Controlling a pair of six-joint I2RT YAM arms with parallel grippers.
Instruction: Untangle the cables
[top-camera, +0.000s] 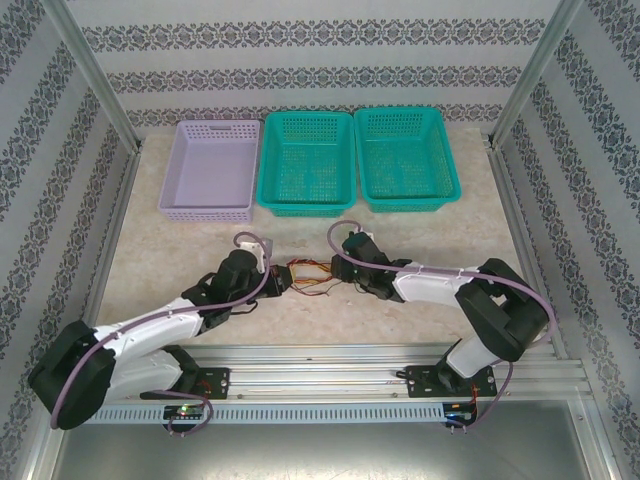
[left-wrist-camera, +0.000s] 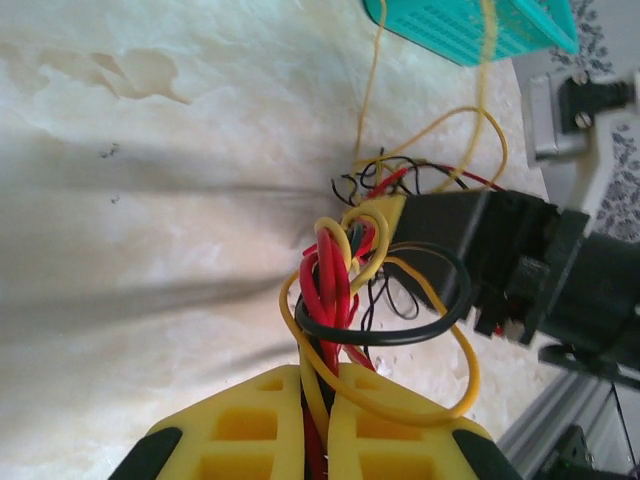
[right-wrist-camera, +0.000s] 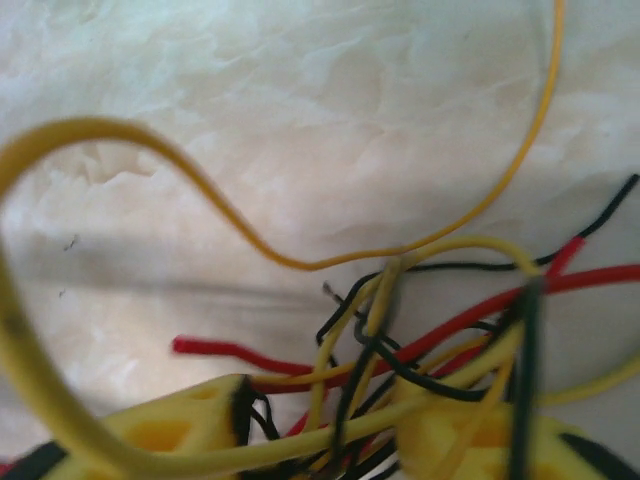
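Observation:
The cables (top-camera: 306, 275), a knot of thin red, yellow and black wires, stretch between my two grippers, the left end held up off the pale table. My left gripper (top-camera: 277, 283) is at the knot's left end. In the left wrist view its yellow fingers (left-wrist-camera: 240, 420) are pressed together on a bunch of red, yellow and black cables (left-wrist-camera: 335, 280), and loops stand up past the tips. My right gripper (top-camera: 343, 273) is at the knot's right end. In the right wrist view its jaws (right-wrist-camera: 320, 440) stand apart, with several cables (right-wrist-camera: 400, 330) running loosely through the gap.
A lilac basket (top-camera: 210, 170) and two teal baskets (top-camera: 307, 160) (top-camera: 405, 155) line the table's back. A corner of a teal basket (left-wrist-camera: 470, 25) appears in the left wrist view, with one yellow wire trailing toward it. Metal frame posts stand at both sides.

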